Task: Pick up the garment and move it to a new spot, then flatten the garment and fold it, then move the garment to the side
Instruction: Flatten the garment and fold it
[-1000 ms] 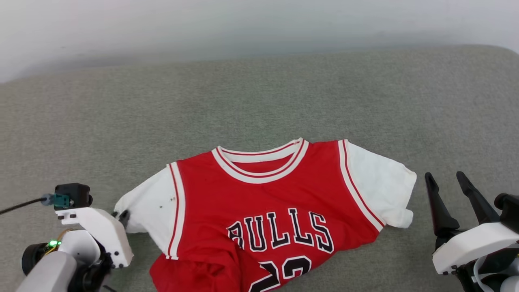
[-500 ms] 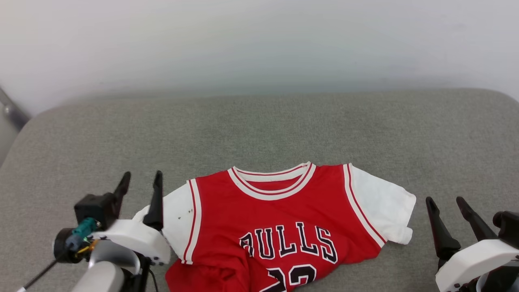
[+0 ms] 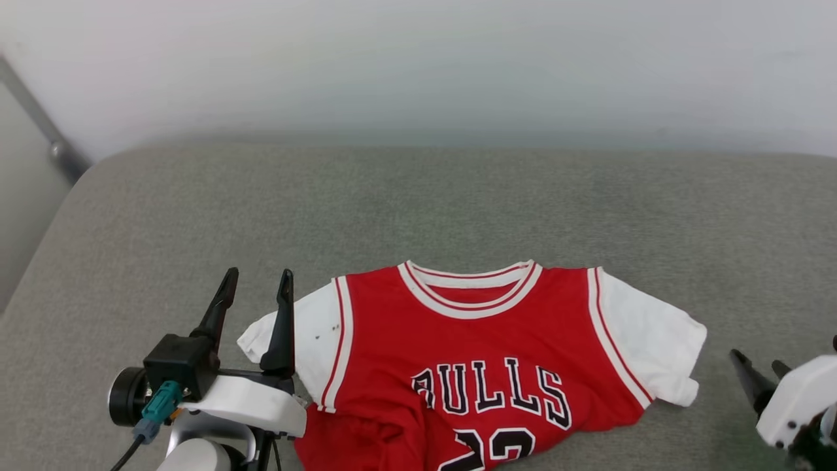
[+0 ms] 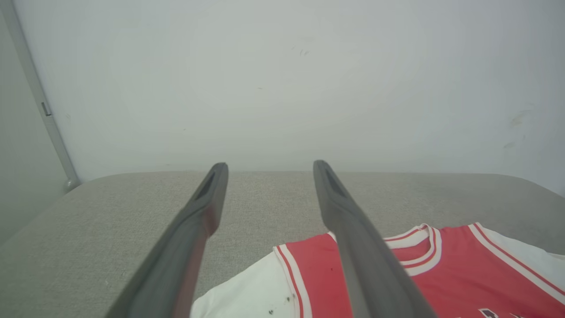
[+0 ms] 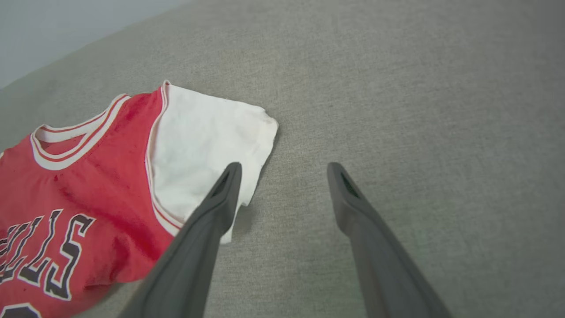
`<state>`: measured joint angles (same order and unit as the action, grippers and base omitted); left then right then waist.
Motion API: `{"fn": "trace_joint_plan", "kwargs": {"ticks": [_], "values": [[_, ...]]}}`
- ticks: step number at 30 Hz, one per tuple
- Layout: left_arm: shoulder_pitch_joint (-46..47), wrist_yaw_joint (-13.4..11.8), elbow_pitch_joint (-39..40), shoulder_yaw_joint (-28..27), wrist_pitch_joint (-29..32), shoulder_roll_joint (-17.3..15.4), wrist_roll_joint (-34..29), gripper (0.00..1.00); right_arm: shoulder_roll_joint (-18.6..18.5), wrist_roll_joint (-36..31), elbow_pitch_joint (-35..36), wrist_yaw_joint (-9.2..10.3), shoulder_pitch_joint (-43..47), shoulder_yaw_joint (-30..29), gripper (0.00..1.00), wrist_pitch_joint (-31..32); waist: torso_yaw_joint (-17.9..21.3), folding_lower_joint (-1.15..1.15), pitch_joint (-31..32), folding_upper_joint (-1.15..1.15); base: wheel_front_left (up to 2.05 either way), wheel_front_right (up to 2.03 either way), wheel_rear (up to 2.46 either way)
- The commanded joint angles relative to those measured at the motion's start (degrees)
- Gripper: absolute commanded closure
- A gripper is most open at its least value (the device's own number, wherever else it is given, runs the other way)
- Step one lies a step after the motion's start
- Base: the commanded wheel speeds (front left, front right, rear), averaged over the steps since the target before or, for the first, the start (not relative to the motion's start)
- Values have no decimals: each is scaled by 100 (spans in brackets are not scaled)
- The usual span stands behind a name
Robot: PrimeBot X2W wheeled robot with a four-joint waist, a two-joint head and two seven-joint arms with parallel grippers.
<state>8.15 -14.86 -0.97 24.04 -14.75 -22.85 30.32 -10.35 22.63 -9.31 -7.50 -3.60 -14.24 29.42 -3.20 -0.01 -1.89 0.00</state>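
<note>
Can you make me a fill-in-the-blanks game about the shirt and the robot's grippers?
The garment has a ___ body.
Its short sleeves are ___.
Its black letters spell ___.
The left gripper and right gripper are both ___, holding nothing.
Missing words: red; white; BULLS; open.

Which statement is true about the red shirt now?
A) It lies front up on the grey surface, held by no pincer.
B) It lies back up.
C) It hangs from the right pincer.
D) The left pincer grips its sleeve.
A: the garment lies letters up on the grey surface; left pincer and right pincer stand open, empty.
</note>
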Motion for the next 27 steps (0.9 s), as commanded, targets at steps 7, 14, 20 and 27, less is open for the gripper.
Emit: {"fn": "trace_joint_plan", "kwargs": {"ticks": [7,14,20,27], "values": [[241,134,106,54,-42,207,-169,0,-429,218,-1216,2,-1240,-62,0,1326,-586,1,-623,0,0,0,0],[436,270,35,-14,-54,465,-254,0,-739,24,-1877,2,-2037,-52,0,1938,-896,1,-1086,0,0,0,0],[430,421,-70,-161,-55,624,-349,0,-503,-113,-2460,2,-1978,-62,0,2462,-959,1,-1257,0,0,0,0],[354,589,-286,-363,-51,644,-332,0,-382,-37,-2472,2,-1918,62,100,2568,-825,1,-1172,0,0,0,0]]}}
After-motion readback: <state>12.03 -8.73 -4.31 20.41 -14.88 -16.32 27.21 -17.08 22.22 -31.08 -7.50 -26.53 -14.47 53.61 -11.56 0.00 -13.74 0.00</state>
